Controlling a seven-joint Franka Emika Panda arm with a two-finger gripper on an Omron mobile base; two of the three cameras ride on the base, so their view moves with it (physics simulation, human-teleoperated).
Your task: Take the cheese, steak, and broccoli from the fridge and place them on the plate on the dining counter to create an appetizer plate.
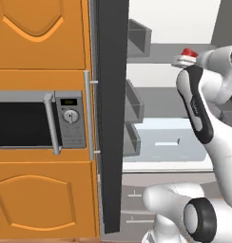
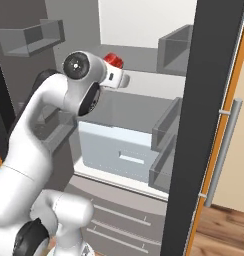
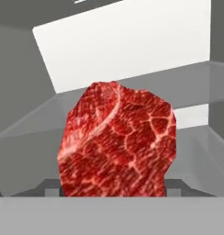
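Observation:
The steak (image 3: 116,142), a marbled red lump, stands upright right in front of the hand camera, and it hides the fingertips. Dark finger parts flank its lower sides, so my gripper (image 3: 114,188) is shut on the steak. From the base views the steak (image 1: 187,51) (image 2: 113,60) peeks red above my hand (image 2: 116,77) at an upper grey shelf inside the open fridge (image 2: 144,25). The fridge's dark grey door (image 1: 111,118) stands open to the left of the arm. The cheese, the broccoli, the plate and the dining counter are out of view.
A pale blue-white drawer (image 1: 170,142) (image 2: 119,150) sits below the shelf. Grey door bins (image 1: 137,38) (image 2: 171,47) jut from both open doors. A microwave (image 1: 23,123) is set in orange cabinets at left. A second dark door (image 2: 209,100) stands close at right.

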